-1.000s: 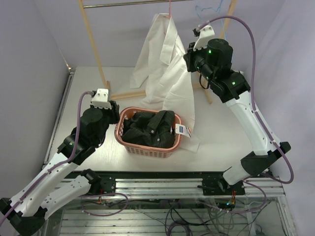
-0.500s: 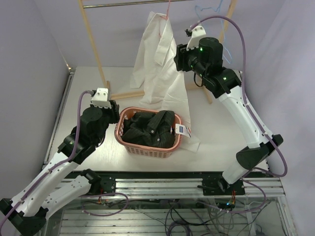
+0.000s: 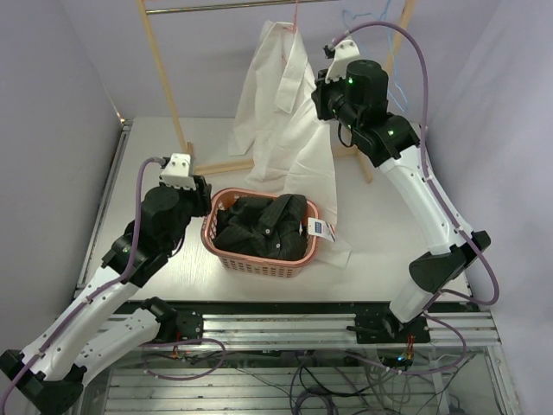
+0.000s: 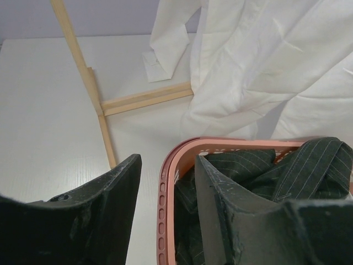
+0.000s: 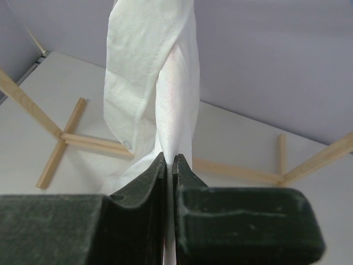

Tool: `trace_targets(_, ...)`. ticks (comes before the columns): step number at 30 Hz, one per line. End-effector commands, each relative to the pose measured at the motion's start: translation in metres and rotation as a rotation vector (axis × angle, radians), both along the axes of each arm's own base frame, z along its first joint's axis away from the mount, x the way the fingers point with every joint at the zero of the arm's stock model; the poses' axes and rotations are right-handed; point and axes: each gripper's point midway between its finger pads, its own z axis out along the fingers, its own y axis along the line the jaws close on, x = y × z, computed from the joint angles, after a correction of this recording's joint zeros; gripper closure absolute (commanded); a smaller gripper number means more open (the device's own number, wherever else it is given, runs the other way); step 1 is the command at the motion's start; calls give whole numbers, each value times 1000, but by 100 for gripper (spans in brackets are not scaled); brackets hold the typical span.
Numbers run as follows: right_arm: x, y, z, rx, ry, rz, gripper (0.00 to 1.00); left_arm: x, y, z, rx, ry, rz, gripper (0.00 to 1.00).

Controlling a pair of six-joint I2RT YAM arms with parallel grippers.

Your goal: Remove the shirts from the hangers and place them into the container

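One shirt left to do. Dark shirt (image 3: 259, 226) down in the pink basket (image 3: 259, 264), near middle of the bench (image 3: 155, 156). White shirt (image 3: 289, 147): hangs at the far side from the pink hanger (image 3: 297, 15), one fold pinched in the shut right jaws. Left jaws: half open in the air near the basket's left rim. Could go wrong with a hard tug: might tip the wooden rack (image 3: 164, 78), or slip the thin fold out.

Pink hanger (image 3: 297, 13) mostly under white shirt (image 3: 281, 112)
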Motion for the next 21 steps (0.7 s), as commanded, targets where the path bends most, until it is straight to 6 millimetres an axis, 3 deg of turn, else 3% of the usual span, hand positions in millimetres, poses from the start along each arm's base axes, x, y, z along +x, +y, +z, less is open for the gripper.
trace_targets(1, 2, -17, 43, 5, -131, -53, 98, 4, -7, 0, -29, 5, -26, 44)
trace_targets(10, -11, -43, 86, 68, -282, -88, 100, 11, 4, 1, -70, 32, 56, 41)
trace_targets(14, -23, -57, 106, 120, -365, -98, 100, 12, -2, -3, -51, 43, 18, 43)
trace_targets(21, -25, -79, 114, 223, -409, -66, 100, 10, -5, -1, -60, 28, -14, 44)
